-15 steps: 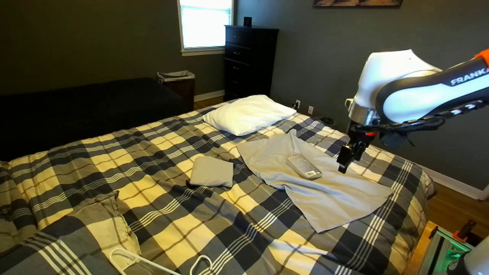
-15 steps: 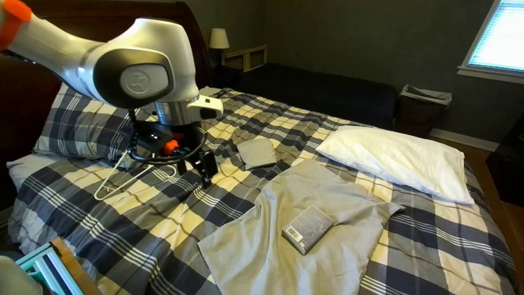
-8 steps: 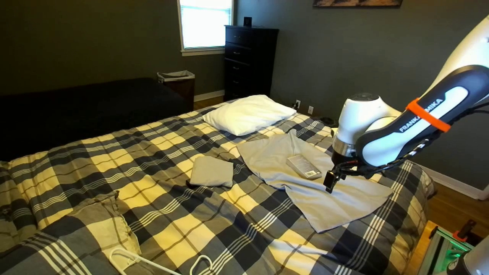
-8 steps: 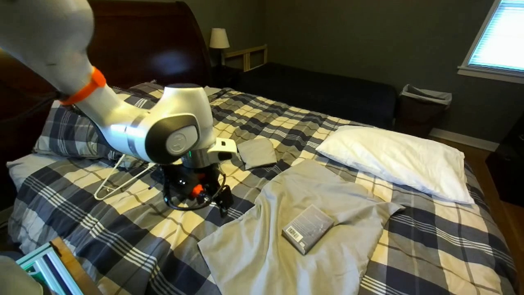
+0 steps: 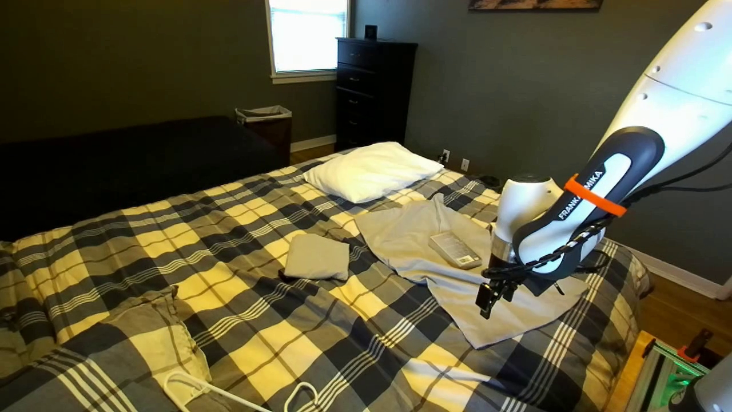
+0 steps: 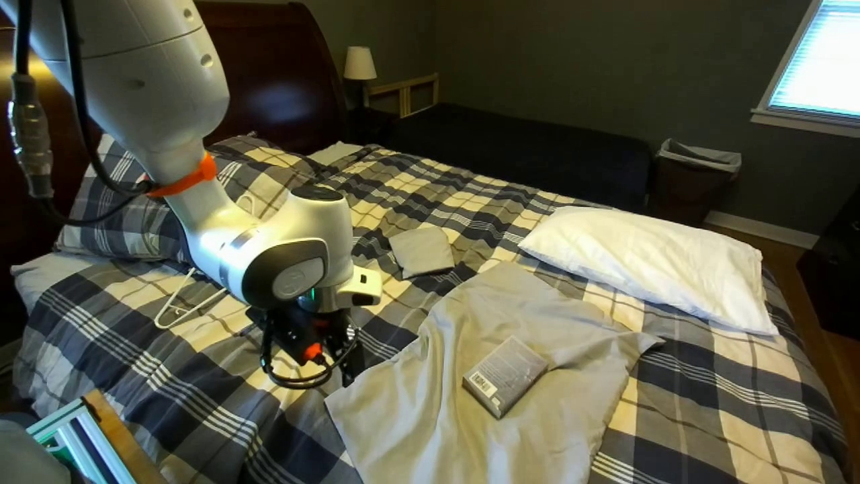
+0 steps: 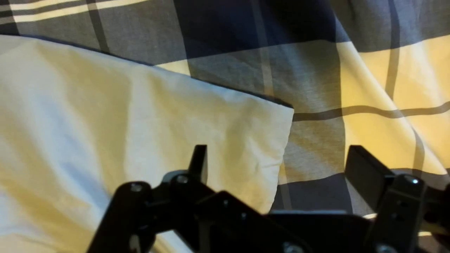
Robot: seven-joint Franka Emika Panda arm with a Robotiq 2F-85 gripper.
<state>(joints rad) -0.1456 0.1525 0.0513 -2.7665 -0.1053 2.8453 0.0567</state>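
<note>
My black claw [image 7: 277,158] is hovering, fingers wide apart | rumpled pale-grey cloth [image 7: 140,123] is lying below | flat grey rectangular box [image 6: 505,375] is resting on the cloth

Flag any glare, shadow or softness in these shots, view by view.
In both exterior views the window glares bright and the dark-covered bed sinks into shadow; in an exterior view the wooden headboard carries a dull sheen; in the wrist view a thin shadow edges the gray cloth, tinted yellowish and bluish, and the tool looks dark and slightly soft.

The wrist view's left edge crops the grey cloth [image 7: 137,126].
</note>
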